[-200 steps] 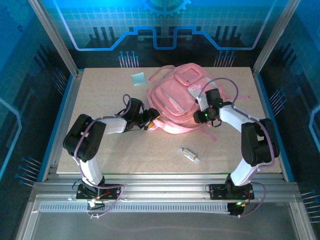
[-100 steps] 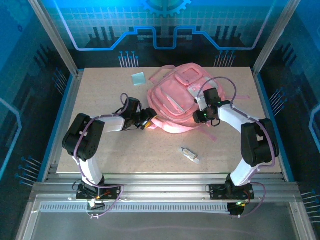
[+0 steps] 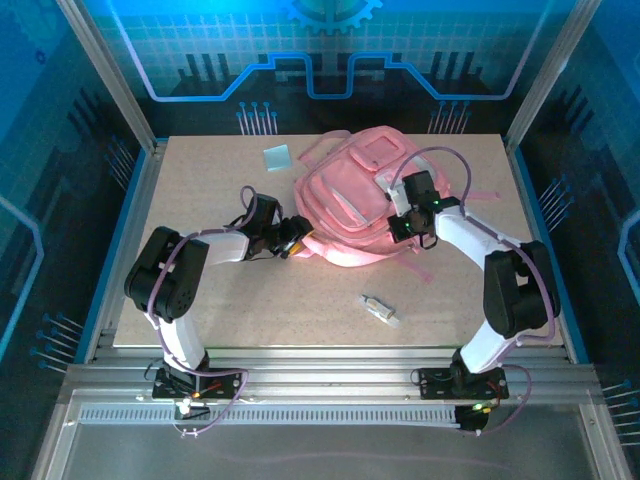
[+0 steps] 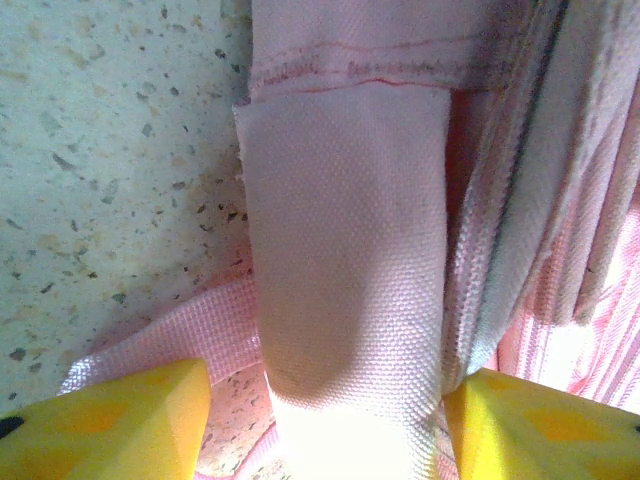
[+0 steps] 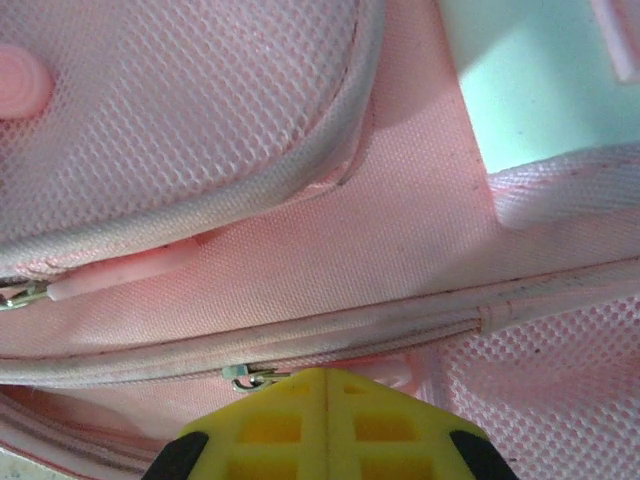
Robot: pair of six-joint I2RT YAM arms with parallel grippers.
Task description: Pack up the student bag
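Note:
The student bag, a soft pink backpack, lies flat at the back middle of the table. My left gripper is at its lower left edge. In the left wrist view its yellow fingers stand apart either side of a wide pink strap, with a gap on the left side. My right gripper rests on the bag's right front. In the right wrist view its fingertips are shut together on a zip line, and the metal zipper pull runs in under them. A whitish patch shows above.
A small pale blue square lies at the back left of the speckled table. A small clear and white stick-like item lies in front of the bag. Metal frame posts stand at the table's sides.
My right gripper has shifted a little up the bag and closed at the zip. The left gripper has edged slightly left, its jaws unchanged around the strap.

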